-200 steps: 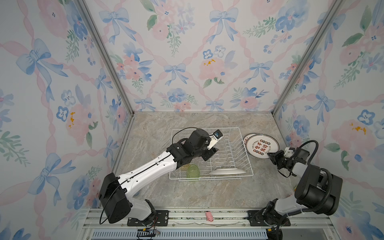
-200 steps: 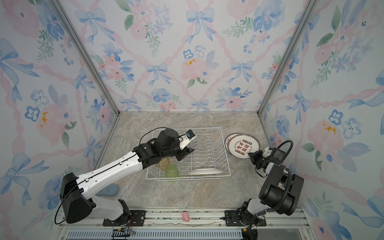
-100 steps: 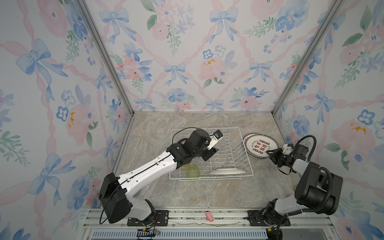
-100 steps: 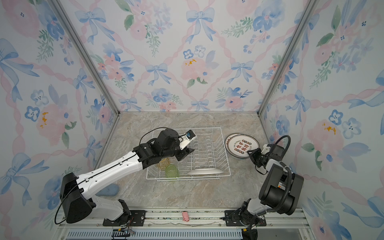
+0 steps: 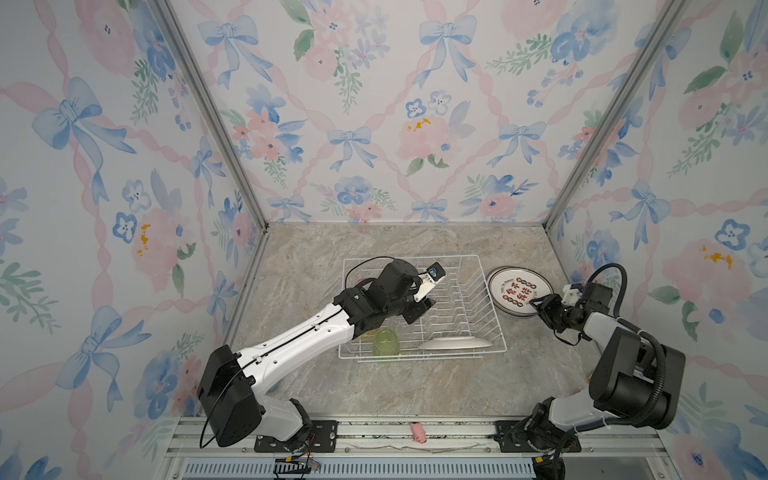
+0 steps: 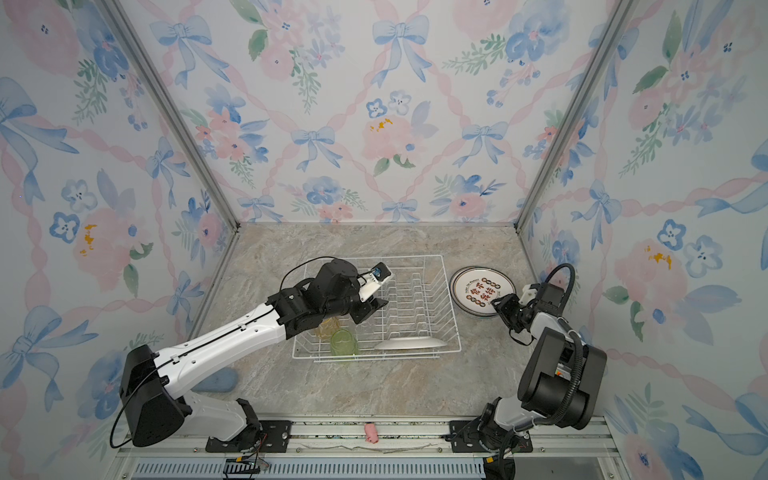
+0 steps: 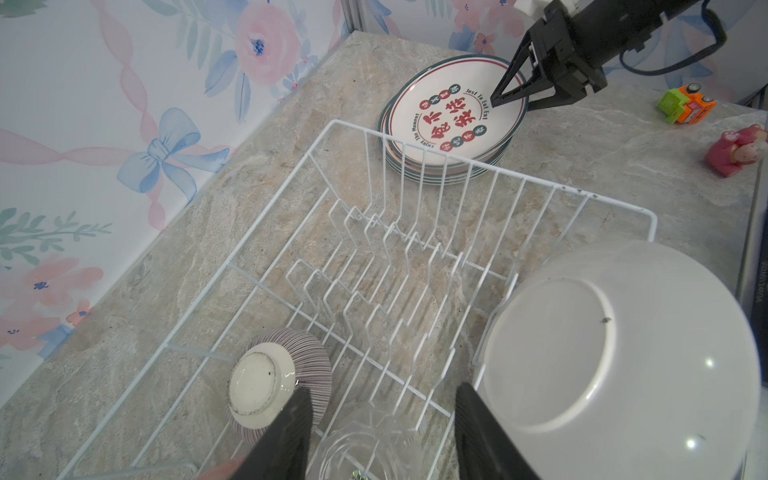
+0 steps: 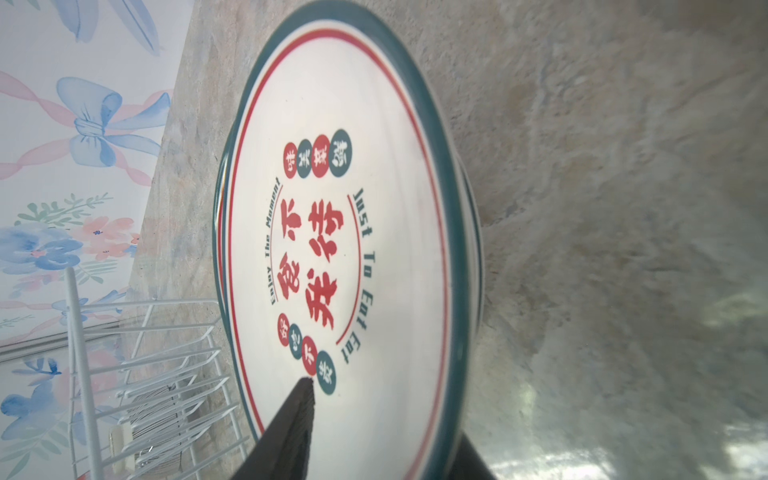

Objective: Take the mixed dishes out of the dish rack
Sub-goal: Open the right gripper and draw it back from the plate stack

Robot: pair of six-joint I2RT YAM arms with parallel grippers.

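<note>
**Rack part-unloaded, both end effectors open**

The left end effector (image 5: 419,309) hangs over the left half of the dish rack (image 5: 461,297), which sits mid-worktop. Its jaws stand roughly half apart and grip nothing. In the left wrist view the clear tumbler (image 7: 370,440) lies in the rack below the gap between the fingers, and the ribbed bowl (image 7: 286,365) rests foot-up just beside it. The green tumbler (image 5: 385,341) stands at the rack's near left corner, with the yellow tumbler (image 6: 324,328) close behind it under the arm. One white plate (image 5: 455,343) leans against the rack's near wall, toward the right, its underside facing the left wrist camera. Just right of the rack, a stack of plates (image 5: 519,291) lies flat on the worktop. The right end effector (image 5: 540,305) is at the stack's near right rim. Its jaws are parted, with one finger (image 8: 297,415) over the top plate's printed face and the other outside the rim.
</note>
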